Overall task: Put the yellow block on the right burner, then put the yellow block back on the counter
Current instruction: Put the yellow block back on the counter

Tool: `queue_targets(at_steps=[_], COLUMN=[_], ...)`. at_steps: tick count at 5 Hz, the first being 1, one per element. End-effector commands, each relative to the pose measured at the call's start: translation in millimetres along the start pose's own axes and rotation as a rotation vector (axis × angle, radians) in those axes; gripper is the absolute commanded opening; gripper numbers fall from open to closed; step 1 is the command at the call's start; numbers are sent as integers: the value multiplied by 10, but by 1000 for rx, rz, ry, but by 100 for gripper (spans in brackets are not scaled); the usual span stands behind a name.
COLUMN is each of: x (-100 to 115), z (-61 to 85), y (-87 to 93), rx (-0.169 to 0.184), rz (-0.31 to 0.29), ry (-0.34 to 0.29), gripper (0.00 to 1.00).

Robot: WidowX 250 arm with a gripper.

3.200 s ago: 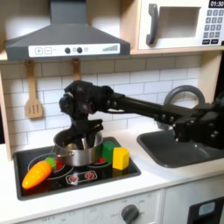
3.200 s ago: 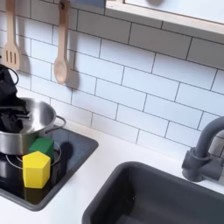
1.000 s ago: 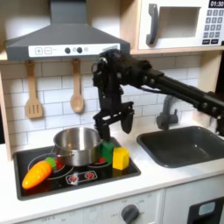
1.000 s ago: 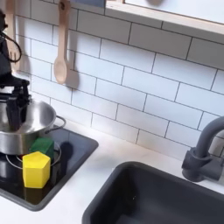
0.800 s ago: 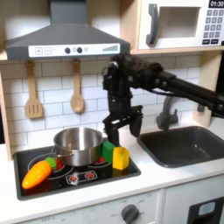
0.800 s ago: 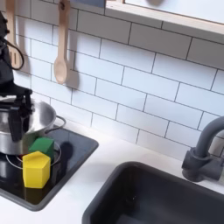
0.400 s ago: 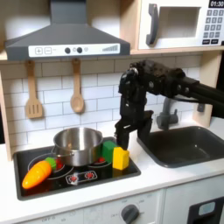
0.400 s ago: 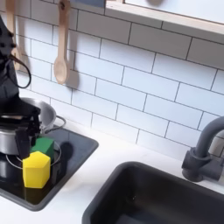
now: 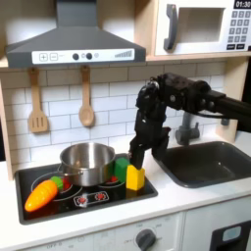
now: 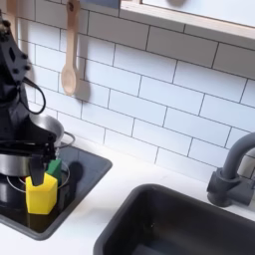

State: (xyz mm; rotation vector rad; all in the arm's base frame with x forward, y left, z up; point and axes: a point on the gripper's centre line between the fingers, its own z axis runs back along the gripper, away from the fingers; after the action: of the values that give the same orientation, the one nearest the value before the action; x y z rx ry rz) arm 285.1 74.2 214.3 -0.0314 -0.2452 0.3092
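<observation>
Item, nearest you: the counter [image 9: 186, 201], an off-white front strip framing the black hob [image 9: 93, 201] and the sink [image 10: 184, 224]. Item: the yellow block [image 9: 134, 177], upright on the hob's corner at the first exterior view's right, just beside the green block [image 9: 119, 171]. Item: the gripper [image 9: 134, 157], above and to the right of the yellow block in the first exterior view, so your target lies down and to the left from the gripper. The fingers look spread, one over the block's top and the other off to the right, though the dark blur leaves contact uncertain. Behind: the steel pot [image 9: 86, 162]. At the first exterior view's left: the orange carrot [image 9: 40, 195].
</observation>
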Motion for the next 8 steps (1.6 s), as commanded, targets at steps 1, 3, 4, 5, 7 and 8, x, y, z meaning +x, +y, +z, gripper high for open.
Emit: queue_targets(at_steps=[1, 3, 4, 5, 7, 8], x=[76, 114, 119, 135, 156, 166], z=[-150, -296, -382, -386, -416, -429], y=[-31, -19, -92, -97, -92, -75], rx=[0, 14, 42, 73, 119, 150], rz=[17, 56, 66, 89, 187, 228], ry=[19, 57, 96, 97, 107, 104], gripper=[100, 100, 100, 100, 100, 100])
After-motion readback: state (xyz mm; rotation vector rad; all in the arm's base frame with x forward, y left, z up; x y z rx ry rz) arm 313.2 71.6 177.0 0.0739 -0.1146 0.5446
